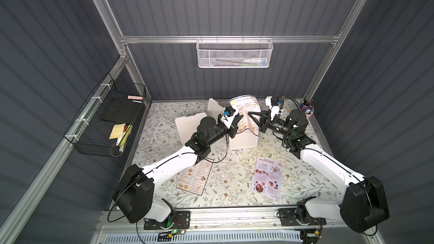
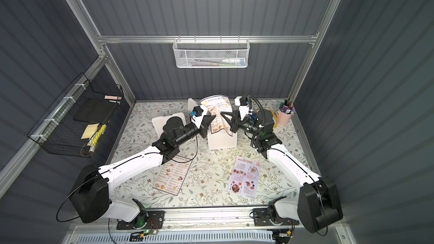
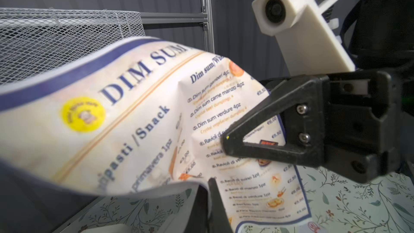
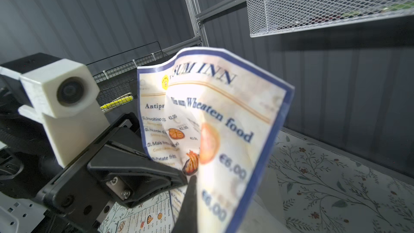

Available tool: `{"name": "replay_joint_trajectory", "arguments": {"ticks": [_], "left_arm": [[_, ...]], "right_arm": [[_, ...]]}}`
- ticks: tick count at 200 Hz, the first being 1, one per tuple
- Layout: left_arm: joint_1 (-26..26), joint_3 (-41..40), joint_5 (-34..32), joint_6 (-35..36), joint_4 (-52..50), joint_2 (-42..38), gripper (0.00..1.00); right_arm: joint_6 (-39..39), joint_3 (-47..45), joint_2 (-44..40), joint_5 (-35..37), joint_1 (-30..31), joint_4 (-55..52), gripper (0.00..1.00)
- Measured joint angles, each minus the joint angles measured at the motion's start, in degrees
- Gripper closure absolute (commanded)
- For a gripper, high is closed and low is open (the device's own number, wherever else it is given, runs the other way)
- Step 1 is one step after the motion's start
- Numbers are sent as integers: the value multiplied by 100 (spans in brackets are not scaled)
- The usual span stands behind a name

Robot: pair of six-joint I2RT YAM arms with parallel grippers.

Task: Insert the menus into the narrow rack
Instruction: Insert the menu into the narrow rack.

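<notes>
A crumpled "DIM SUM INN" menu (image 1: 246, 107) (image 2: 217, 104) hangs in the air at the back of the table, pinched from both sides. My left gripper (image 1: 240, 116) (image 3: 209, 183) is shut on its left edge. My right gripper (image 1: 250, 114) (image 4: 194, 179) is shut on its right part. The sheet (image 3: 134, 108) (image 4: 226, 131) bows between them. A second DIM SUM INN menu (image 1: 195, 177) lies flat on the table, partly under my left arm. A lavender menu (image 1: 267, 176) lies flat to its right. The narrow rack (image 1: 234, 53), a white mesh basket, hangs on the back rail, higher than the held sheet.
A white box-like holder (image 1: 244, 140) stands directly below the held menu. Blank white flat holders (image 1: 190, 126) stand and lie behind my left arm. A pink cup of pens (image 1: 308, 111) sits at the back right. A black wire basket (image 1: 105, 123) hangs on the left wall.
</notes>
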Motion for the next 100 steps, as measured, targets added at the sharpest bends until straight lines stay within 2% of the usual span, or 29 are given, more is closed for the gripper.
{"name": "replay_joint_trajectory", "arguments": {"ticks": [100], "left_arm": [[380, 455, 33, 66, -164, 315, 96]], "right_arm": [[251, 367, 778, -684, -446, 881, 100]]}}
